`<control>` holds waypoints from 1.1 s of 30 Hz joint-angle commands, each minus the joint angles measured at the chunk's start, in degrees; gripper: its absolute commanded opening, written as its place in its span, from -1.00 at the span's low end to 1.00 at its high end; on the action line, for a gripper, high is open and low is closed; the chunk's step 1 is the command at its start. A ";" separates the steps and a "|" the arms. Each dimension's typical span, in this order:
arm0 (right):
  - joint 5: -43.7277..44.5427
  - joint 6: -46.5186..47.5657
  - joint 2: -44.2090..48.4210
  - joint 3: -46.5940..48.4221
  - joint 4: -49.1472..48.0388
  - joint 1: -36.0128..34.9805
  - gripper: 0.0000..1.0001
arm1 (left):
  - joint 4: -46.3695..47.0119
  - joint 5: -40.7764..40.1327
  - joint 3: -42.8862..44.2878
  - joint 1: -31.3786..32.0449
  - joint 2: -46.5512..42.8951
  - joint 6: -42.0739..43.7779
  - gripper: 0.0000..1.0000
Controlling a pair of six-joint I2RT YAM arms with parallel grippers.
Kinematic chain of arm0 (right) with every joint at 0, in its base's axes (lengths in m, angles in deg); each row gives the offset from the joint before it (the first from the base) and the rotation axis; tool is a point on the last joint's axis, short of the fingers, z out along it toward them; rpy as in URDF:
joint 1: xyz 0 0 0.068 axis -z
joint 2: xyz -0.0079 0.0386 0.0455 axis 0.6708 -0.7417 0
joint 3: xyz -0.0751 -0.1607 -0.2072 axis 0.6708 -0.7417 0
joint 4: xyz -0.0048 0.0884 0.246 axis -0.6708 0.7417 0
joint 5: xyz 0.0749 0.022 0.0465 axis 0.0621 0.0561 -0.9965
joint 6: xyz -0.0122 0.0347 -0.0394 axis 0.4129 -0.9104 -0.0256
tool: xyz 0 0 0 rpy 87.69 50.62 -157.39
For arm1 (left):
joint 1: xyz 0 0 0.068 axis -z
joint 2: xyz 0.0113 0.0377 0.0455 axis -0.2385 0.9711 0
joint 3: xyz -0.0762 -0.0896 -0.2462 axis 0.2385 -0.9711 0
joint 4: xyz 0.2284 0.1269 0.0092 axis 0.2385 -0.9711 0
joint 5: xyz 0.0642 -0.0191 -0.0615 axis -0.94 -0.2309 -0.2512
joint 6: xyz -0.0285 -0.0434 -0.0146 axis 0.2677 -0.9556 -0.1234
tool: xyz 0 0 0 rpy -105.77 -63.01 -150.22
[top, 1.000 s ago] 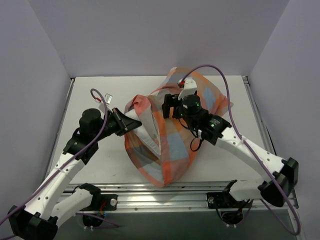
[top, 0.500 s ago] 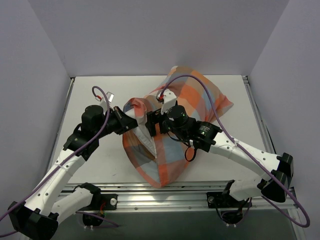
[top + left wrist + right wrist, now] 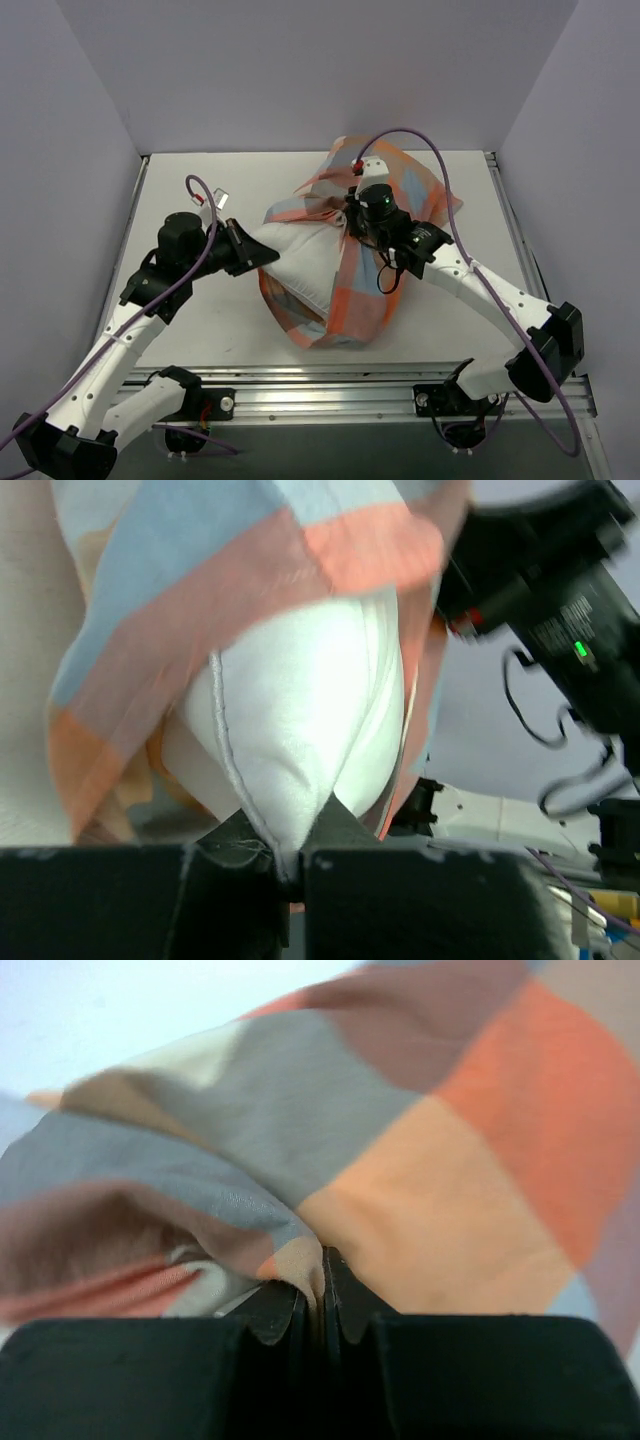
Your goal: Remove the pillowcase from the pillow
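Observation:
The white pillow (image 3: 300, 258) lies mid-table, its near-left end bared and plump. The checked pillowcase (image 3: 352, 300) still wraps the rest and bunches over the top. My left gripper (image 3: 256, 250) is shut on the pillow's seamed corner (image 3: 262, 835), pinched between its black fingers. My right gripper (image 3: 343, 217) is shut on a gathered fold of the pillowcase (image 3: 300, 1265) near its open rim, above the pillow's middle. In the left wrist view the pillowcase (image 3: 250, 590) drapes over the white pillow, with the right arm's black body behind it.
Purple cables (image 3: 420, 140) arc over the far right of the pillowcase and loop by the left arm. A metal rail (image 3: 330, 385) runs along the table's near edge. Walls close in the table on three sides.
My right gripper has closed on the pillowcase and pulled its rim back and to the right, baring more white pillow. The left gripper has kept its hold on the pillow corner.

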 commanded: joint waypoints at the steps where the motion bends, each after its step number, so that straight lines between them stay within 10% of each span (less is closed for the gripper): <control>1: 6.41 -0.20 -3.45 0.90 1.52 8.18 -1.00 | 3.10 13.64 2.35 -1.30 -3.11 0.84 -0.95; 9: 4.06 -2.66 -11.19 3.37 4.70 14.26 -1.00 | 8.82 27.04 0.50 -4.91 -3.55 0.76 -0.95; 17: -4.40 -8.27 3.56 -2.96 4.07 11.19 0.42 | 12.16 11.83 3.66 -4.56 1.63 -1.08 -0.95; 33: 20.38 -36.13 11.84 -14.64 17.08 -15.71 0.51 | 16.56 -12.00 5.33 3.26 7.18 -5.31 -0.95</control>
